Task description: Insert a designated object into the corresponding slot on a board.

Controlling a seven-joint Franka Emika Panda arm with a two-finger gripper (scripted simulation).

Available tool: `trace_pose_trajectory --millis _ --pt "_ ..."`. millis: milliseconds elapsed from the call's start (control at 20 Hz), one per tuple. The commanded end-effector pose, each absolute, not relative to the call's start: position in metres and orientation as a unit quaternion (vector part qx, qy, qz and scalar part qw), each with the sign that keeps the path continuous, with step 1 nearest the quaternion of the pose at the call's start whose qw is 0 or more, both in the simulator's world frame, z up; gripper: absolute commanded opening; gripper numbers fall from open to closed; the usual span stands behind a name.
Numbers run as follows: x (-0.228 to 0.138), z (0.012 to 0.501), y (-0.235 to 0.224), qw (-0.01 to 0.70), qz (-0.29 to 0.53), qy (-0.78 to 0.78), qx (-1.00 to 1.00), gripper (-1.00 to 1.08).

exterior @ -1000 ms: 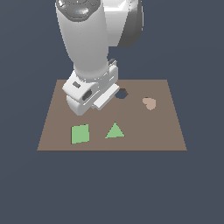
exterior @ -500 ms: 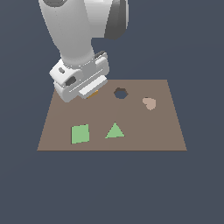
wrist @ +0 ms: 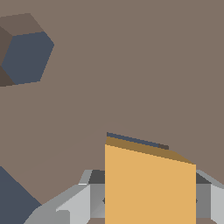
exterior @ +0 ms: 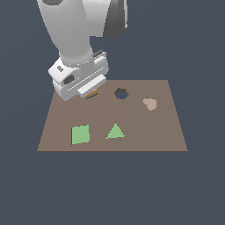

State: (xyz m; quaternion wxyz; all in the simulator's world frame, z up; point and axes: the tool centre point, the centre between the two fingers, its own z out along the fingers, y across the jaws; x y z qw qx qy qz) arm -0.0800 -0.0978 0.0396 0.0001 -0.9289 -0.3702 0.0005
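Orange shows as a thin sliver under the gripper (exterior: 91, 94) at the exterior view's left, and in the wrist view it fills the space between the grey fingers (wrist: 72, 205): the jaws are clamped on the orange square block (wrist: 149, 183), which hangs just above the brown board (exterior: 167, 132). A thin dark line beyond the block's far edge in the wrist view may be the rim of the square slot, but the slot is otherwise hidden by the block and the hand, so I cannot tell how well the two line up.

The step in hand looks like the carry-and-align stage, with the insertion itself not yet done. The next move calls for squaring the block's corners to the diamond-turned cutout, then lowering straight down and parting the jaws only once the block is seated.

Moving rightward, the green square (exterior: 80, 134) lies flat near the front edge, the green triangle (exterior: 115, 131) beside it. Further back, the dark hexagonal cutout (exterior: 121, 93) sits just beside the gripper and must not be mistaken for the target. At the right lies a small pale pink, heart-like piece (exterior: 150, 103), well apart from the work.
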Motion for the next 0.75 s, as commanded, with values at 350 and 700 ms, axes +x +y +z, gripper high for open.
trace_pose_trajectory --millis 350,700 --pt "-0.0799 0.0303 -0.0976 0.000 0.000 -0.371 -0.929 1.00" --pt "-0.0799 0.0303 -0.0976 0.000 0.000 -0.371 -0.929 1.00"
